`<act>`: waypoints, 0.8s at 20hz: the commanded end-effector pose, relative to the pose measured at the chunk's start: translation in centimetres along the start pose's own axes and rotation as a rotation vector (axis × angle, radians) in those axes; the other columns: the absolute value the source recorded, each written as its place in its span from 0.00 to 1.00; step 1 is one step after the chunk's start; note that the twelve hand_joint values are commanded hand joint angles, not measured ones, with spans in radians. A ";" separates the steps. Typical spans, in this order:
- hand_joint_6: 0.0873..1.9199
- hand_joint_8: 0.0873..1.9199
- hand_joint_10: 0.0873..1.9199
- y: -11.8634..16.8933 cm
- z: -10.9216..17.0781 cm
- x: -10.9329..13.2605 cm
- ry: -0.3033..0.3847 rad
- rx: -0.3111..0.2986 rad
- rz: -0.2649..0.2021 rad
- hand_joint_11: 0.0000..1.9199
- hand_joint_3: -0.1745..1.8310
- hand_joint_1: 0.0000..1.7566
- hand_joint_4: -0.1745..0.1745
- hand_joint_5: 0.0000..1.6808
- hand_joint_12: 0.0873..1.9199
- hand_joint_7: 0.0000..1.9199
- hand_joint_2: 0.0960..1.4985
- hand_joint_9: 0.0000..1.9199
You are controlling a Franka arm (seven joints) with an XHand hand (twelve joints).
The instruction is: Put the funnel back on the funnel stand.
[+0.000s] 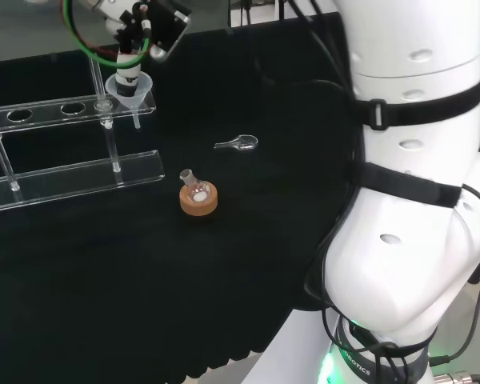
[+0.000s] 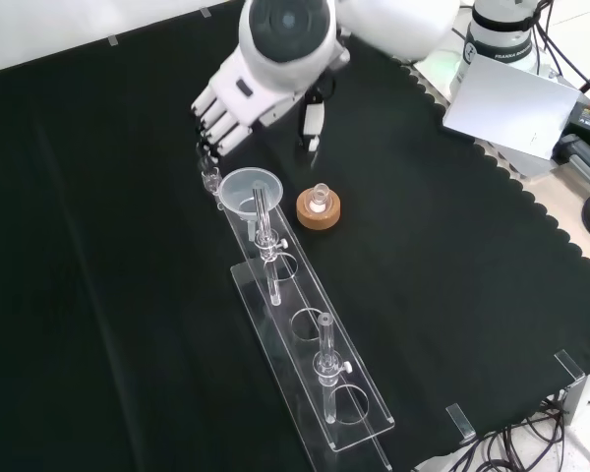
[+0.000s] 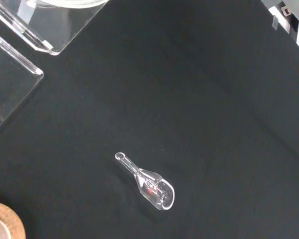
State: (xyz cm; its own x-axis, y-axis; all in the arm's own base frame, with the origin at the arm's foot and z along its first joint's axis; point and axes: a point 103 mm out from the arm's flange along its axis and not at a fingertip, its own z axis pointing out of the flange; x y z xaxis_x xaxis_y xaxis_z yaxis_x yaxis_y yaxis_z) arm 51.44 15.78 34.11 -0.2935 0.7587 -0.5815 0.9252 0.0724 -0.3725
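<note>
Funnel: One clear plastic cone-shaped funnel (image 2: pixel 249 190) sits in the end hole of the stand's upper shelf, its stem hanging down through the hole; by that, the return looks nearly or fully made.
Stand: the clear acrylic two-shelf funnel stand (image 2: pixel 349 433) runs from near the cloth's middle toward its front edge in the front view; the funnel takes the hole at the end nearest the arm, the shortest reach for the hand.
Hand: the black and white robot hand (image 2: pixel 231 103) hangs just above and beside the funnel's rim, fingers (image 2: pixel 208 123) fairly straight and pointing down. In the head view a dark fingertip seems to reach into or onto the funnel mouth; whether it touches I cannot tell. I judge it relaxed, not clasping.
Flask: a small round clear glass flask (image 1: pixel 198 189) rests upright in a tan cork ring (image 1: pixel 199 201), near the stand's funnel end, the ring keeping its round bottom from rolling.
Scoop: a small clear glass scoop with a thin handle (image 3: pixel 148 182) lies flat on the black cloth (image 2: pixel 98 295), apart from the stand and flask.
</note>
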 end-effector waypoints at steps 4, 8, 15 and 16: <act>0.00 0.36 0.32 -7.2 2.9 -5.3 0.275 -0.069 0.097 0.27 0.24 0.22 0.32 0.18 0.66 0.13 0.46 0.29; 0.00 0.36 0.32 -10.5 4.7 -7.2 0.347 -0.106 0.147 0.27 0.24 0.22 0.31 0.19 0.66 0.13 0.46 0.30; 0.00 0.36 0.32 -14.4 7.4 -8.8 0.413 -0.142 0.217 0.27 0.24 0.22 0.31 0.20 0.66 0.14 0.47 0.31; 0.00 0.36 0.32 -14.7 7.6 -8.9 0.424 -0.146 0.221 0.27 0.24 0.22 0.31 0.20 0.66 0.14 0.47 0.32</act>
State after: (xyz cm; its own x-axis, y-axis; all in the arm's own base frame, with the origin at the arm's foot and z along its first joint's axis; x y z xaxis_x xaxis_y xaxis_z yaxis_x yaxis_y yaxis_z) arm 41.58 6.50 39.50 -0.0921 0.9178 -0.3863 0.9749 0.0042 -0.2225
